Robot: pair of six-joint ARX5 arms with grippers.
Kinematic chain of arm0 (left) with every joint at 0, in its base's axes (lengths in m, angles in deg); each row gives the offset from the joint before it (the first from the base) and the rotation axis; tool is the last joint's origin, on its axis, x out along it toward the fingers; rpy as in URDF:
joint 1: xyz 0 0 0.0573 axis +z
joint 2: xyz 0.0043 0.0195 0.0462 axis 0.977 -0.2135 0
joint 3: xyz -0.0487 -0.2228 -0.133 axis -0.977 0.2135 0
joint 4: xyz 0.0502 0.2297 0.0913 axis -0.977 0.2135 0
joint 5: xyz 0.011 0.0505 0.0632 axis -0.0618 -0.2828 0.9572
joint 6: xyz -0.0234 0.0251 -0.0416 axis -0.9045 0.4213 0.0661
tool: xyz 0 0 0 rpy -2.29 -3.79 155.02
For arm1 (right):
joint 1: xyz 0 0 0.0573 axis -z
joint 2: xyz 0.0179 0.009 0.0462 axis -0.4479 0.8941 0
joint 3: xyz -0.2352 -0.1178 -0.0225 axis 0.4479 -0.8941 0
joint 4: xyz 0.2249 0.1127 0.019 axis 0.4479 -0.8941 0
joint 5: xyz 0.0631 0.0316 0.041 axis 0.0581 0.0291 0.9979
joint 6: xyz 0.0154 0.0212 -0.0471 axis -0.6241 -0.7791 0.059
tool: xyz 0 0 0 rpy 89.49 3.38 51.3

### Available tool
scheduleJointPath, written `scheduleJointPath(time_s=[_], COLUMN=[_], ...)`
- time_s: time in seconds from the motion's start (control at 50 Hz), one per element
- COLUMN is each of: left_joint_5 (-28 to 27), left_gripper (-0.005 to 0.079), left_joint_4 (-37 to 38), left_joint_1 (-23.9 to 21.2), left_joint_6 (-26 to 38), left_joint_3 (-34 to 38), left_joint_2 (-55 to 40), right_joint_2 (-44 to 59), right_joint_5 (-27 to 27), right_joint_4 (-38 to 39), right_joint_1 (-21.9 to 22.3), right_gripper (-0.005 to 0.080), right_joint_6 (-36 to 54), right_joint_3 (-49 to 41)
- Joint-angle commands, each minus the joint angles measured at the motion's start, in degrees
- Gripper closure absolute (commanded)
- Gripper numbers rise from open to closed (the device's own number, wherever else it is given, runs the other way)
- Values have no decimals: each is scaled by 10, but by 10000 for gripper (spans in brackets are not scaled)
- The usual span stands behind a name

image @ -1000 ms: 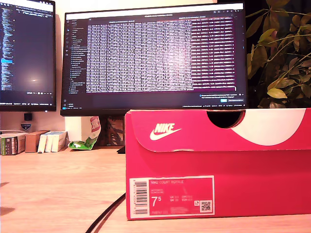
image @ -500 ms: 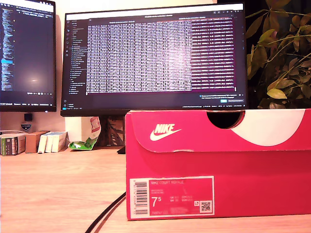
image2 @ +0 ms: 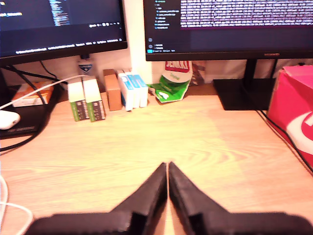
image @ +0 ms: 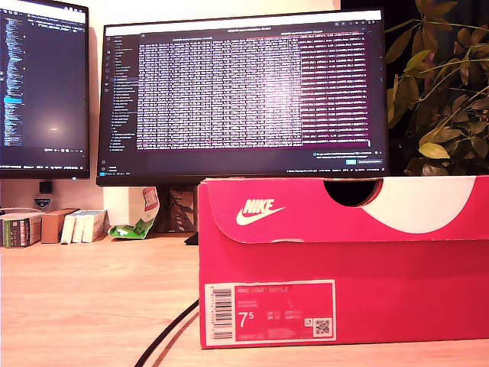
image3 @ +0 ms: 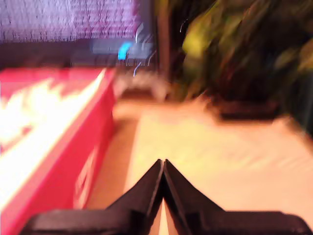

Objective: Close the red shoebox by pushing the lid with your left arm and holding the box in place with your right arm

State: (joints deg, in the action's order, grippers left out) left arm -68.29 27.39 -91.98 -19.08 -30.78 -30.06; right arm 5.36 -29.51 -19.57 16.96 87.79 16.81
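Slightly lower in the exterior view now, the red shoebox and the monitor behind it have both dropped a touch against a second ago, which reads as a nudge to the camera or desk, not a push on the box. Neither arm shows in that view. The lid sits down flat over the box, front flap hanging over the face, so I judge the closing done. My first gripper hangs over bare desk, jaws pressed together on nothing, with the box well off to one side. My second gripper is likewise pinched together and empty, just beside the box's end (that view is smeared, so it's moving). Both look parked clear.
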Motion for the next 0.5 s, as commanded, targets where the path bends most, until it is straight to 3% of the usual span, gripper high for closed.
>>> scheduleJointPath(time_s=[0.0,0.14,0.48], left_joint_5=[1,-7,-7], left_gripper=[761,761,761], left_joint_4=[-16,-65,-104], left_joint_1=[-2,-9,-31], left_joint_6=[-2,-11,-21], left_joint_3=[25,57,95], left_joint_2=[5,5,5], right_joint_2=[-4,-4,-4], right_joint_5=[-11,-22,-29], right_joint_4=[9,12,20], right_joint_1=[-9,-25,-31], right_gripper=[765,764,764], right_joint_6=[-2,-2,-3], right_joint_3=[-8,-12,-15])
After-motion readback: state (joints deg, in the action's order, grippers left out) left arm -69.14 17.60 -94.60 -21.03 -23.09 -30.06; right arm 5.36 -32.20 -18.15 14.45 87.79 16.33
